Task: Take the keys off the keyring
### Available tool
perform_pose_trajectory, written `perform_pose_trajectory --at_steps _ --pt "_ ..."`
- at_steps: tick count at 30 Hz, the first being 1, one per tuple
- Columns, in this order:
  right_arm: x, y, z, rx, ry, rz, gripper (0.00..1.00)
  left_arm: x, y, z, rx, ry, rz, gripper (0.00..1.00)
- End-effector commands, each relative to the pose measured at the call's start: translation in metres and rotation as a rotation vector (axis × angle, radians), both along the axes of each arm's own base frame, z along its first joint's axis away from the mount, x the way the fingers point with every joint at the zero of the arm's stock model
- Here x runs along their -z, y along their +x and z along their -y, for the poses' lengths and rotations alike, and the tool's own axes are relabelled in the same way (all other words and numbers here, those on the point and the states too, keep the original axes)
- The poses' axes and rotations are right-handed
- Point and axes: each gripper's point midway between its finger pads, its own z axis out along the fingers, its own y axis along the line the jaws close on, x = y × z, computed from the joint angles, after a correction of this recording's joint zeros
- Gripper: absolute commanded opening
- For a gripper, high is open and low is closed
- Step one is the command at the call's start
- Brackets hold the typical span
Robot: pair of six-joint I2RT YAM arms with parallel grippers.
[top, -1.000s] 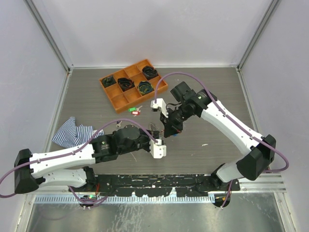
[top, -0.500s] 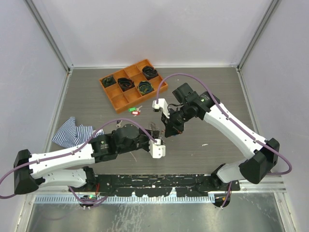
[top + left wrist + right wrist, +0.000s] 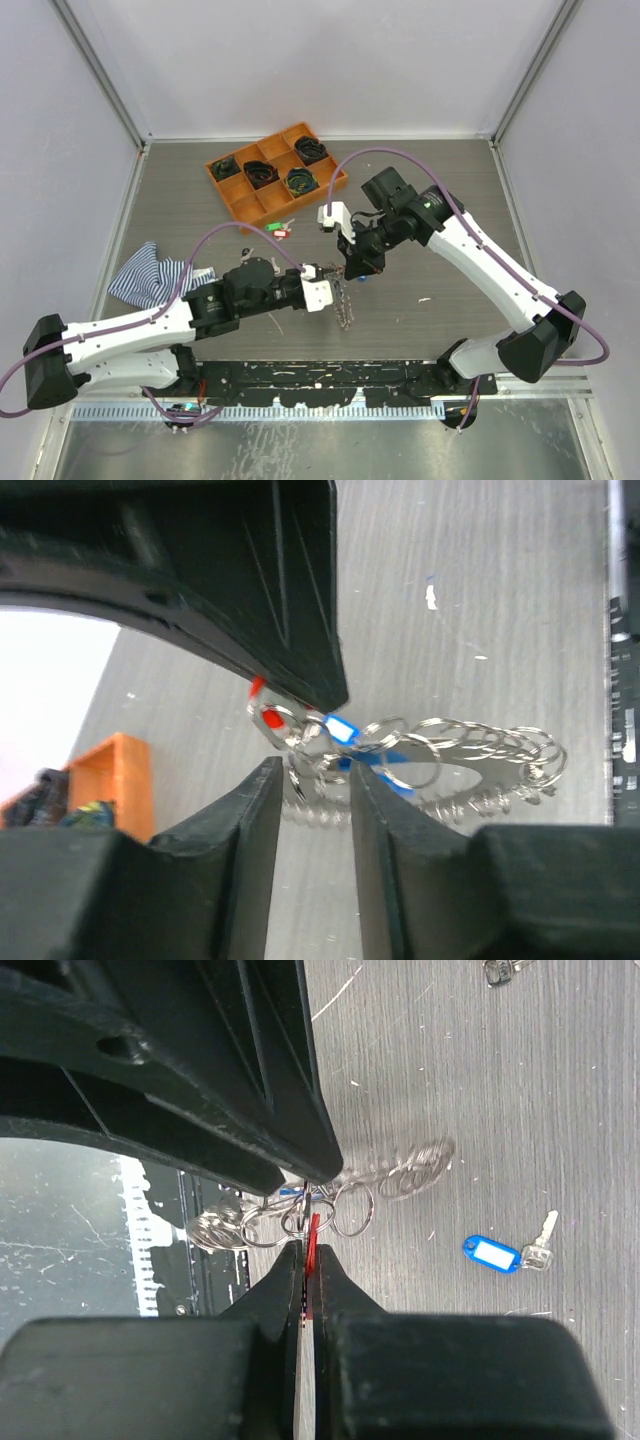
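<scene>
Right fingers (image 3: pixel 335 1295) clamped on red-tagged key (image 3: pixel 312 1235); left fingers (image 3: pixel 245 820) apart; keyring (image 3: pixel 346 303) stretched, long axis running near-to-far.

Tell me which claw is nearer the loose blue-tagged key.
Right. The right claw, shut on a red tag on the keyring, hangs beside that key; the left claw sits across the keyring, farther off.

I see the tray (image 3: pixel 248 208) on the far side of the table (image 3: pixel 440 190), left of centre, with loose keys (image 3: pixel 280 228) lying just in front of it. The cloth (image 3: pixel 150 275) lies by the left edge. The keyring (image 3: pixel 346 300) hangs mid-table between my left gripper (image 3: pixel 325 273) and right gripper (image 3: pixel 351 270), and another key (image 3: pixel 505 1253) lies on the table beside it.
</scene>
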Motion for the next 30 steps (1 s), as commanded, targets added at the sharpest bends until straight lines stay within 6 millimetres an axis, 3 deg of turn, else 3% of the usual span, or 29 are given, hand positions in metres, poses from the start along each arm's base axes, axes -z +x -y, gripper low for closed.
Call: perform_pose_trajectory --at_steps 1,3,11,14,17,22,26,30 --pt "-0.032 -0.001 -0.001 -0.041 0.094 0.108 0.01 -0.019 -0.012 0.0 0.016 -0.138 -0.088 0.42" --pt "-0.029 -0.003 0.002 -0.06 0.088 0.126 0.01 -0.025 -0.015 -0.006 0.009 -0.17 -0.102 0.52" --pt "-0.024 -0.017 0.017 -0.305 0.108 0.324 0.01 -0.037 -0.033 -0.035 0.007 -0.313 -0.162 0.62" --pt "-0.025 -0.02 0.021 -0.433 0.106 0.415 0.01 -0.039 -0.038 -0.035 0.03 -0.347 -0.193 0.57" --pt "-0.021 -0.025 0.024 -0.559 0.096 0.441 0.01 -0.038 -0.044 -0.029 0.078 -0.356 -0.225 0.46" --pt "-0.01 -0.029 0.026 -0.703 0.101 0.472 0.01 -0.045 -0.041 -0.018 0.117 -0.434 -0.25 0.15" --pt "-0.011 -0.027 0.026 -0.735 0.098 0.487 0.01 -0.045 -0.047 -0.008 0.206 -0.465 -0.338 0.14" --pt "-0.015 -0.026 0.023 -0.751 0.109 0.499 0.01 -0.038 -0.054 -0.001 0.256 -0.471 -0.386 0.24"
